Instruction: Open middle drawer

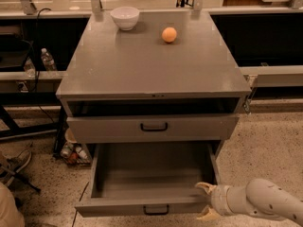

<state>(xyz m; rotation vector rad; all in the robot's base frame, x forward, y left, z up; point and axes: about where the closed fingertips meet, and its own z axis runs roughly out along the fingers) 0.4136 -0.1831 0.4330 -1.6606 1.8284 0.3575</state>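
Note:
The middle drawer (142,203) is the lowest one showing in the grey cabinet. It stands pulled out toward me, with a shallow front, a small black loop handle (156,210) and a bare grey interior. My gripper (207,201) is at the right end of its front, at the lower right of the view. Its two pale fingers (204,187) are spread apart, one above and one below the front's corner. The arm runs off to the right.
Above the open drawer is a shut drawer with a larger black handle (154,126), and over that a dark open slot. A white bowl (125,17) and an orange ball (169,34) sit on the cabinet top (142,65). Bottles and clutter lie on the floor at left.

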